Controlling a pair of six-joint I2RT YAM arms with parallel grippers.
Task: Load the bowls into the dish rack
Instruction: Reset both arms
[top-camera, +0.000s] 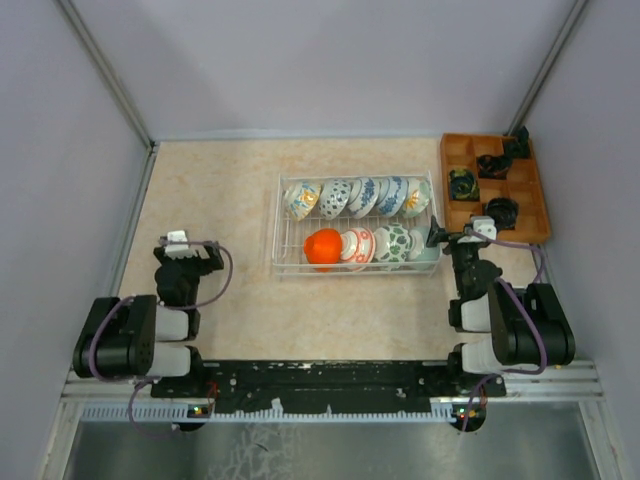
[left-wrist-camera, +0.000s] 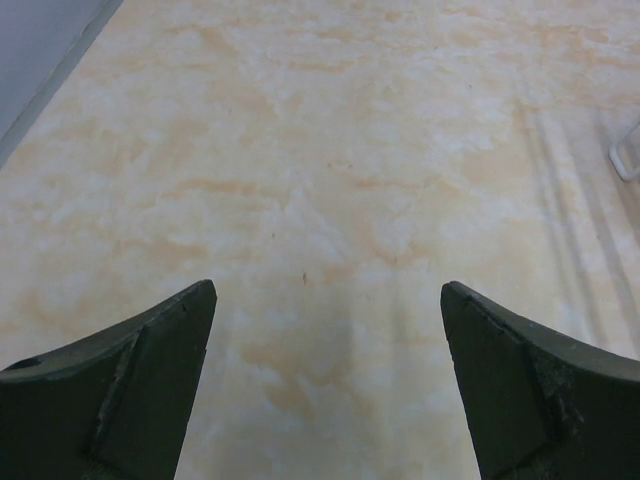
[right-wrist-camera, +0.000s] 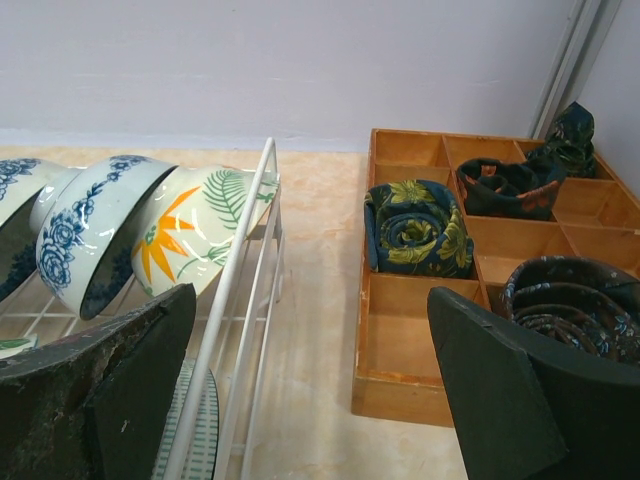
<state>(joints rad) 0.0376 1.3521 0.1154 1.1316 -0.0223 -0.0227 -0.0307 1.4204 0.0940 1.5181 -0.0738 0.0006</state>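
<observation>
1. Since every one of the bowls (top-camera: 360, 220) in view sits inside the dish rack (top-camera: 278, 245), the loading looks finished, or very nearly so. Five bowls fill the far row and four the near row, with the orange bowl (top-camera: 322, 247) at the near row's left end.
2. Each bowl is tipped on edge and leans on its neighbour. That lets the wire grid prop them, packs them close, and would let water run off.
3. The rack lies mid-surface (top-camera: 220, 190), between the two arms, where either could reach it.
4. The right fingers (right-wrist-camera: 520, 400) stand wide apart with nothing between them. They are raised, just beside the rack's right wall, over the strip between the rack and the wooden tray (top-camera: 545, 205). An open, empty stance there suits either letting go or drawing away.
5. The left fingers (left-wrist-camera: 130, 390) are likewise apart and empty, over bare surface well left of the rack.
6. The tray's dark rolled items (right-wrist-camera: 415, 228) are no part of the job, and I see no bowl outside the rack.
</observation>
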